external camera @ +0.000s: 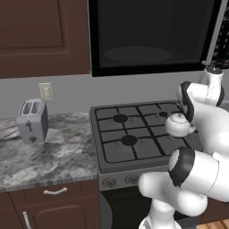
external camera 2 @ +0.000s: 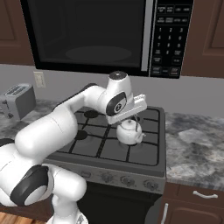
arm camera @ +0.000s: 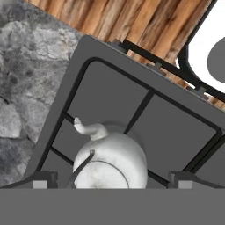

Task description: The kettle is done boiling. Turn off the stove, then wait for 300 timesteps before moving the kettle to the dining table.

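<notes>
The white robot arm bends up from its base, reaches over the stove [external camera 2: 131,151] and turns its hand down. The gripper [arm camera: 110,180] hangs right above the kettle [external camera 2: 128,131]. In the hand view its two dark fingertips [arm camera: 41,179] stand far apart, one on each side of the kettle, and they do not touch it. The jaws are spread wide and hold nothing.

The kettle is small, white and round. It sits upright on the black grates at the front right part of the stove. In the right base view its short spout points toward the right side of the stove, toward the stone counter [external camera 2: 194,144]. In the hand view the spout curls toward the stove's edge and the grey counter. Its thin wire handle stands up over the lid.

The stove is dark grey with a row of knobs [external camera 2: 127,180] along the front. A big black microwave [external camera 2: 105,35] hangs above it. Grey marbled counters lie on both sides of the stove. A grey toaster [external camera: 32,120] stands on the left counter, near a wall socket [external camera: 45,91]. Dark brown cabinets [external camera: 49,205] sit under the counters, and the floor is wood.
</notes>
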